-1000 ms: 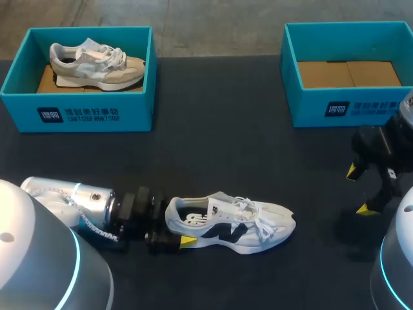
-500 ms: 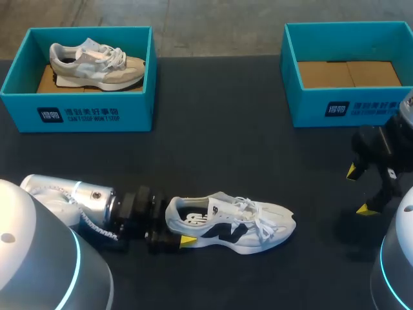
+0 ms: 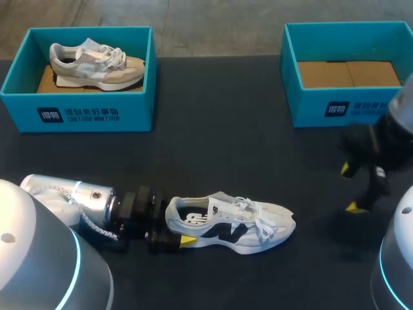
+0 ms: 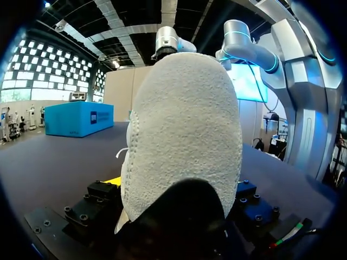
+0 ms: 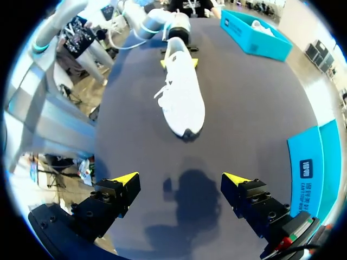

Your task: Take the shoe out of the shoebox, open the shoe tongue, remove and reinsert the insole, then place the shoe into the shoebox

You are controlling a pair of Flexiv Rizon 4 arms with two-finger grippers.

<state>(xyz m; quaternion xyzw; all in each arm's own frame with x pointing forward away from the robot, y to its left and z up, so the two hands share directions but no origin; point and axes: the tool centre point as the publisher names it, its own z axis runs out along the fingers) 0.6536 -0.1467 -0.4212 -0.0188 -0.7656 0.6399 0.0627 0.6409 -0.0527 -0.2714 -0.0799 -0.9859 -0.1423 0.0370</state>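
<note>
A white shoe with dark side markings (image 3: 232, 226) stands upright on the dark table, toe to the right. My left gripper (image 3: 173, 231) holds its heel, one yellow-tipped finger (image 3: 187, 241) against the near side. In the left wrist view the grey heel (image 4: 184, 135) fills the space between both fingers. My right gripper (image 3: 350, 188) hovers open and empty to the right of the shoe; in its wrist view the gripper (image 5: 179, 181) has the shoe's toe (image 5: 184, 108) ahead of it. An empty teal shoebox (image 3: 348, 106) stands at the back right.
A second teal shoebox (image 3: 80, 106) at the back left holds a grey and beige shoe (image 3: 97, 64). Bare dark table lies between the boxes and the white shoe.
My right gripper has shifted a little to the left, toward the shoe. The left arm and the shoe have stayed put.
</note>
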